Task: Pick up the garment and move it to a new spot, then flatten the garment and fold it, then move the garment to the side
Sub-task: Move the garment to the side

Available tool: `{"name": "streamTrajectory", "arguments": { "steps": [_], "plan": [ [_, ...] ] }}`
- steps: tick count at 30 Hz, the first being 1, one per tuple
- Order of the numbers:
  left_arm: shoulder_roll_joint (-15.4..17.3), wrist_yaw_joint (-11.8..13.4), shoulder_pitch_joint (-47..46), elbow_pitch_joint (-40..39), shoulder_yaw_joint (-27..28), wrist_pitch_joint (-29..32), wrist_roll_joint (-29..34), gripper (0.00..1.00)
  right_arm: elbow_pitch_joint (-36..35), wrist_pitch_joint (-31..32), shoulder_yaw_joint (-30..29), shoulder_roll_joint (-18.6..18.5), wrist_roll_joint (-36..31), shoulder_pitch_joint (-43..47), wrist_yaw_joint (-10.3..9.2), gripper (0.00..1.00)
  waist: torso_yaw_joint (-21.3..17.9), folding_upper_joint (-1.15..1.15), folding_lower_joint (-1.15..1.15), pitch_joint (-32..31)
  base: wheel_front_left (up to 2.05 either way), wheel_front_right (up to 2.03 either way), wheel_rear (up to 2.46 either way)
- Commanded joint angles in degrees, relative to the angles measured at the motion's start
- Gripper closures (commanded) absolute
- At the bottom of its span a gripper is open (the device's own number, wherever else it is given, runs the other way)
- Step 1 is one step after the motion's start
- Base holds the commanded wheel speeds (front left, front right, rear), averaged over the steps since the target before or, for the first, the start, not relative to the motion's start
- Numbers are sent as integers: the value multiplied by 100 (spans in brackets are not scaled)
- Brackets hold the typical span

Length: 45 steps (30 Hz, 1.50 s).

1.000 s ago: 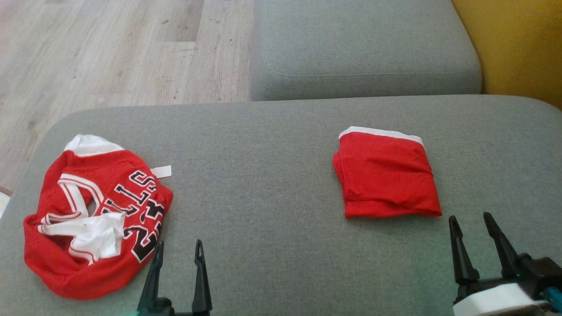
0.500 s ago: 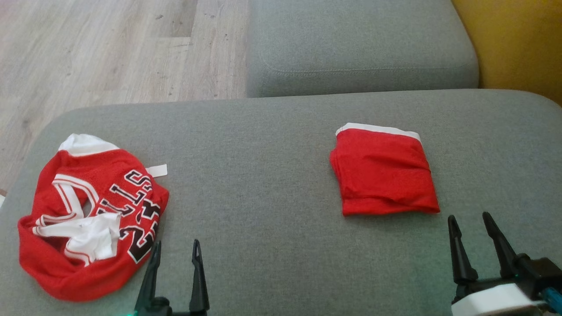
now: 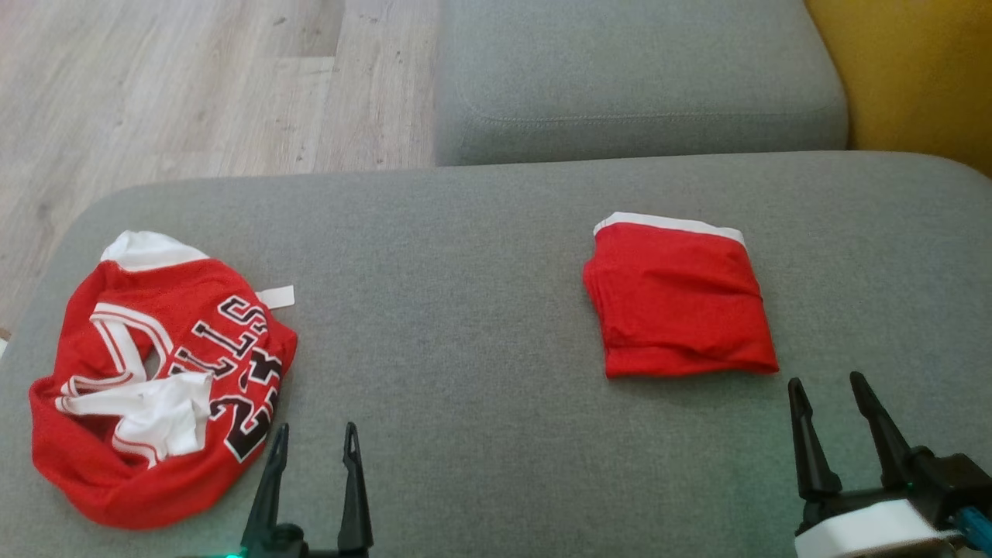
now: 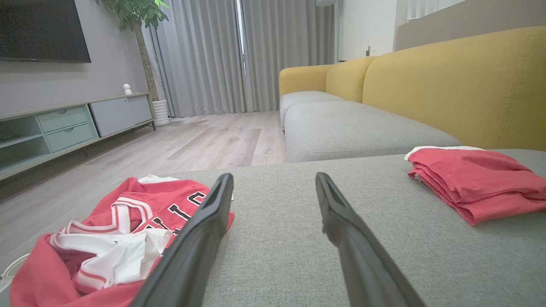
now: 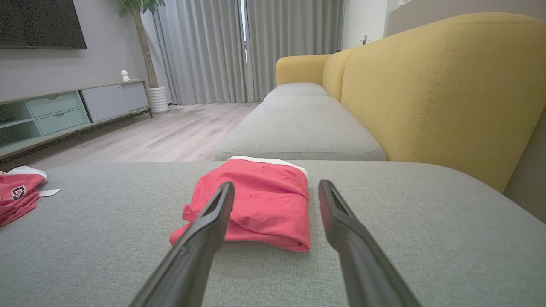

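a broad grey fabric sofa seat cushion (image 3: 480, 325) carries two garments. a crumpled red mesh jersey with white trim and black lettering (image 3: 232, 341) lies in a loose heap at the cushion's left edge, toward its front left corner. a white layer is bunched on top of it, and a small white tag sticks out toward the cushion's middle. a red garment folded into a neat rectangle with a white band along its far side (image 3: 678, 302) lies flat to the right of the cushion's centre, well apart from the jersey. the left gripper (image 3: 317, 428) hovers at the front edge just beside the jersey's right side, its two dark fingers spread and holding nothing. the right gripper (image 3: 825, 380) hovers near the front right, just in front of the folded garment's near right corner, its jaws likewise released and empty. beyond the cushion's far edge are a second grey seat cushion (image 3: 635, 70), a pale wood plank floor (image 3: 194, 85) and a mustard yellow sofa backrest (image 3: 922, 77).
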Motion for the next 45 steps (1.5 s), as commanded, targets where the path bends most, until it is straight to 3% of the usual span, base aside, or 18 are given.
{"name": "streamTrajectory", "arguments": {
  "steps": [1, 9, 15, 26, 34, 35, 36, 38, 45],
  "plan": [
    [-66, -26, -293, -205, 226, -29, 73, 0, -212, -62, 103, -107, -41, -147, 37, 0, 16, 0, 0, 31, 0, 0, 0],
    [-78, -54, -414, -283, 104, -29, 190, 0, -192, -62, 90, -211, -49, -316, 37, 0, 78, 0, 0, 281, 0, 0, 0],
    [-86, -67, -630, -440, -87, -29, 301, 0, 397, -15, 258, -502, 286, -848, 37, 0, 124, 0, 0, 713, 0, 0, 0],
    [-100, -28, -1220, -440, -487, -29, 326, 0, 1300, 1636, 319, -1162, 1343, -2415, 37, 0, 255, 0, 0, 1498, 0, 0, 0],
    [-105, 17, -1478, -329, -698, -29, 212, 0, 2107, 2321, 669, -1277, 1907, -2958, 37, 0, 381, 0, 0, 1682, 0, 0, 0],
    [-106, 26, -1495, -328, -705, -29, 203, 0, 2162, 2372, 752, -1249, 2020, -2984, 37, 9, 379, 0, 0, 1694, 0, 0, 0],
    [-106, 26, -1495, -328, -705, -29, 203, 0, 2162, 2372, 752, -1249, 2020, -2984, 37, 9, 379, 0, 0, 1694, 0, 0, 0],
    [-106, 38, -1514, -333, -716, -29, 185, 0, 2211, 2432, 950, -1252, 2206, -3030, 37, 100, 350, 0, 0, 1721, 0, 0, 0],
    [-95, 4, -1629, -481, -734, -29, 235, 0, 2403, 2012, 1007, -1761, 2024, -3365, 37, 100, 21, 0, 0, 1943, 0, 0, 0]
  ]
}}
